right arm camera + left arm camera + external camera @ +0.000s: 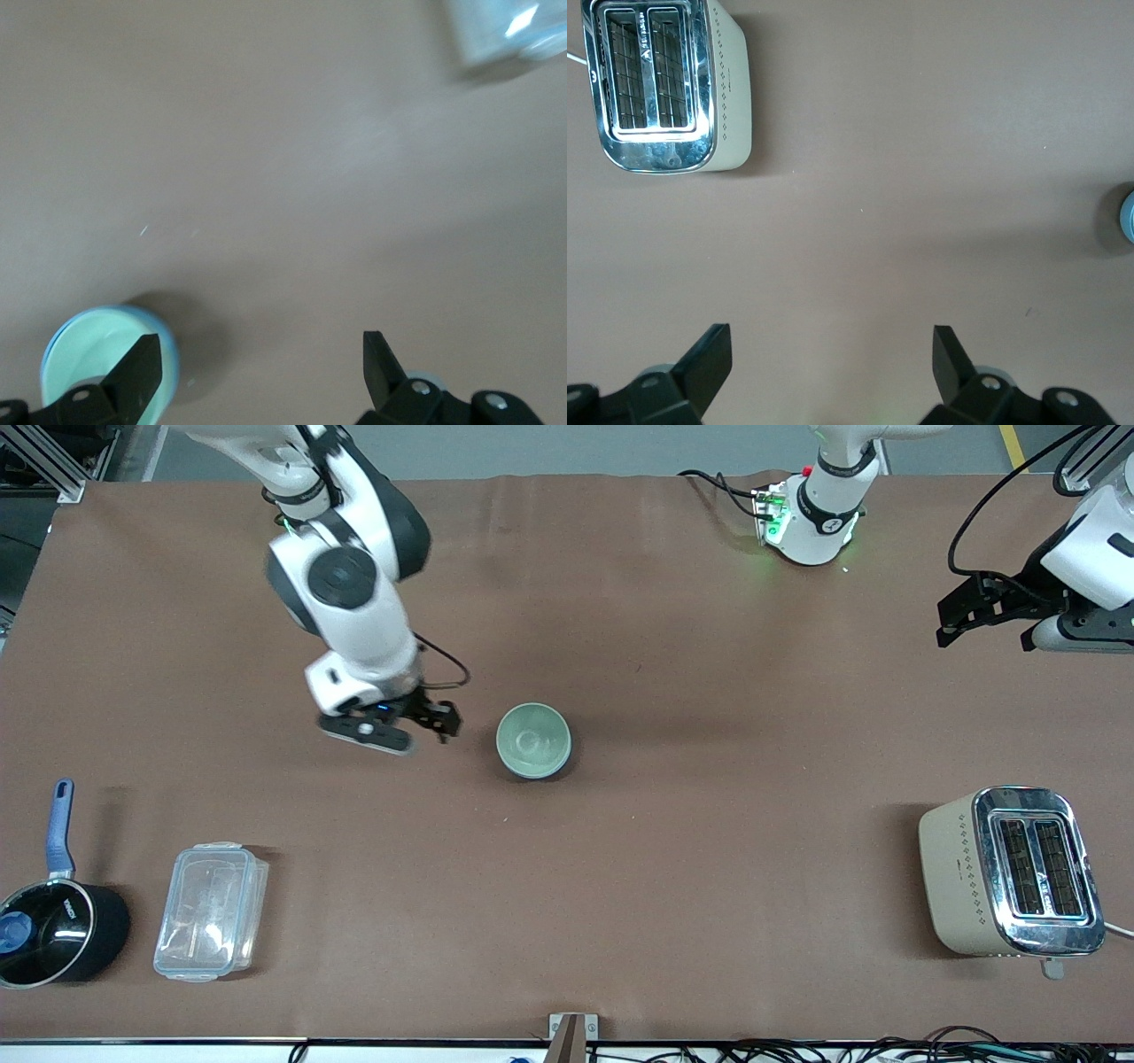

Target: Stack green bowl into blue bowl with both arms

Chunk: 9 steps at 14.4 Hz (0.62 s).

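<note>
The green bowl [533,740] sits nested inside the blue bowl [562,760], of which only a thin blue rim and outer wall show around it; the stacked pair stands upright near the middle of the table [709,850]. In the right wrist view the pale green inside [93,354] is ringed by the blue edge [173,354]. Toward the right arm's end, close to the front camera, a black saucepan [55,932] with a blue handle holds what looks like a small blue object, though it is too small to name. Just beside it lies a clear plastic lidded container [211,912], seemingly empty. Toward the left arm's end stands a cream and chrome two-slot toaster [1010,872].

The right gripper [425,722] hangs well above the table just beside the stacked bowls, toward the right arm's end, its fingers spread apart and holding nothing. The left arm waits raised at its own end of the table, the left gripper [961,611] over bare surface, its fingers [709,359] wide apart and empty.

The table is covered in a plain brown sheet. Cables run along the edge nearest the front camera, and grey floor shows past the arms' bases.
</note>
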Available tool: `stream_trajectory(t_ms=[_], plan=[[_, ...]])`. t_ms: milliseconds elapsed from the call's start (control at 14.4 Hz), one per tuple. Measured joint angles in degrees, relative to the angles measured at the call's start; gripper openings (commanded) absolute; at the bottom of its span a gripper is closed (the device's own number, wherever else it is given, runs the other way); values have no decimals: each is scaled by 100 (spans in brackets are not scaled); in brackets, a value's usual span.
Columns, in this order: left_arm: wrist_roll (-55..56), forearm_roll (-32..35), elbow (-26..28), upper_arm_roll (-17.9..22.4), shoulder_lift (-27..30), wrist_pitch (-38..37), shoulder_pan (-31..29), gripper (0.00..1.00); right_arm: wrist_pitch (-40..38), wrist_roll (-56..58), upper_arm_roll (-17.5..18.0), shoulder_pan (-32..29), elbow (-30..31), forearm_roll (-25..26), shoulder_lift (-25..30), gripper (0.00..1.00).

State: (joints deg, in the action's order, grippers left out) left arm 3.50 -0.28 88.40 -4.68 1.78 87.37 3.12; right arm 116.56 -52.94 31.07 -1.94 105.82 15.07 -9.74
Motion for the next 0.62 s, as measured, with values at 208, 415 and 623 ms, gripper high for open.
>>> stream_trajectory(t_ms=[208, 415, 623], plan=[[0, 0, -3, -3, 5, 0, -4, 100, -186, 542, -761, -142, 13, -16, 776, 100], [0, 0, -6, -3, 8, 0, -4, 100, -579, 1466, -1469, -155, -26, -381, 1242, 100], [0, 0, -8, -4, 9, 0, -1, 100, -1732, 2527, -2024, -149, -584, -751, 1498, 100]])
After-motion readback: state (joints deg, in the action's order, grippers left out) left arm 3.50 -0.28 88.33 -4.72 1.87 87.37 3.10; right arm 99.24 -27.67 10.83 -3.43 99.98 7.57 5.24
